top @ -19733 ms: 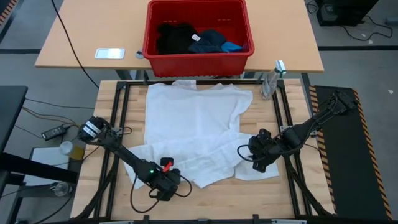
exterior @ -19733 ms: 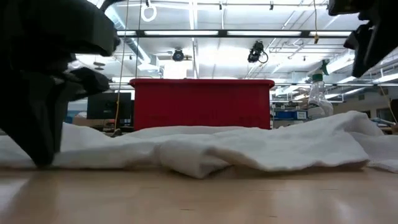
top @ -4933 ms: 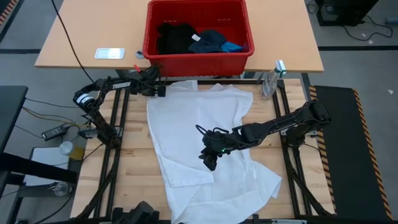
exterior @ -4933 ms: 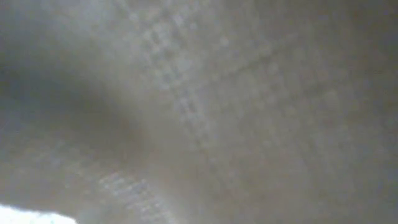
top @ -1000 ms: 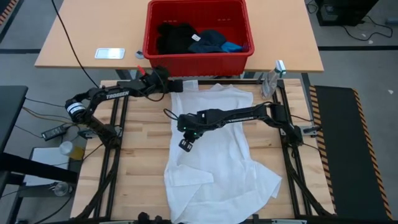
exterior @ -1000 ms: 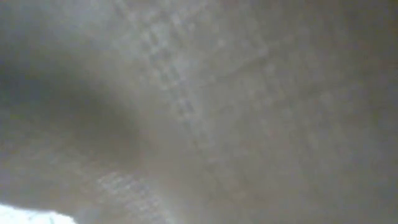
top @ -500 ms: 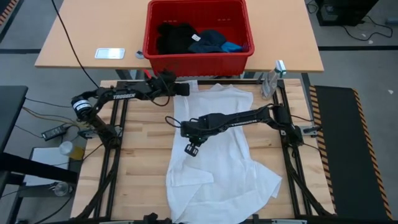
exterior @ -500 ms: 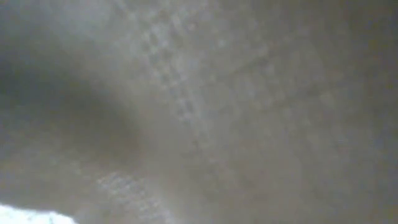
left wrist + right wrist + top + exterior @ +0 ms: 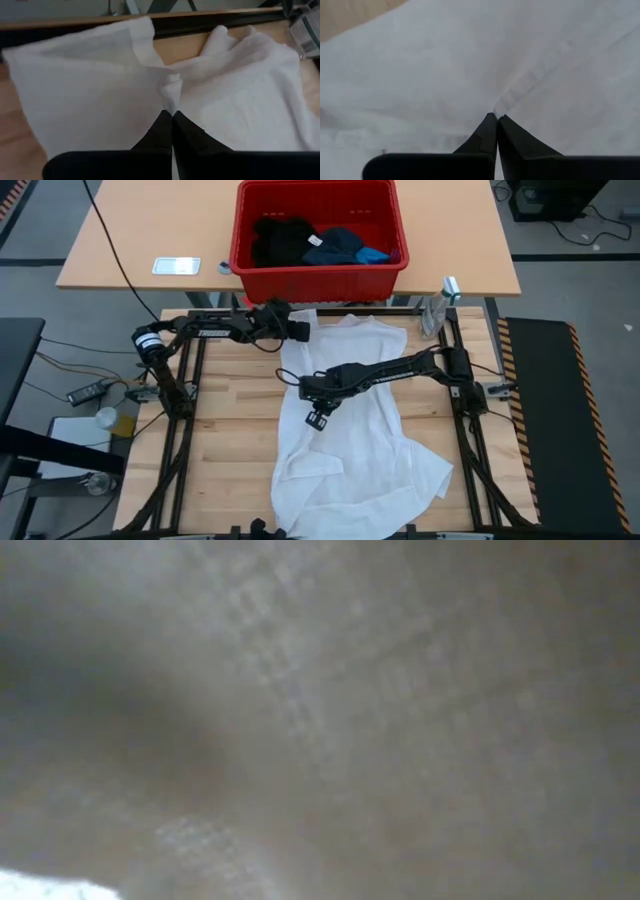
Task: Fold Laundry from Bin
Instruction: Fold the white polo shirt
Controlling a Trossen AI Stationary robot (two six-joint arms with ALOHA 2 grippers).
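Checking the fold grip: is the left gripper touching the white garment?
Touching: in the left wrist view the left gripper is shut on a pinched fold of the white garment.

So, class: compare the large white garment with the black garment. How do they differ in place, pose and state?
The white garment lies spread over the wooden table, outside the red bin; the black garment sits bunched inside it. The white one is far larger. The white one is pinched by both the left claw and the right claw; the black one is untouched. Both are soft cloth.
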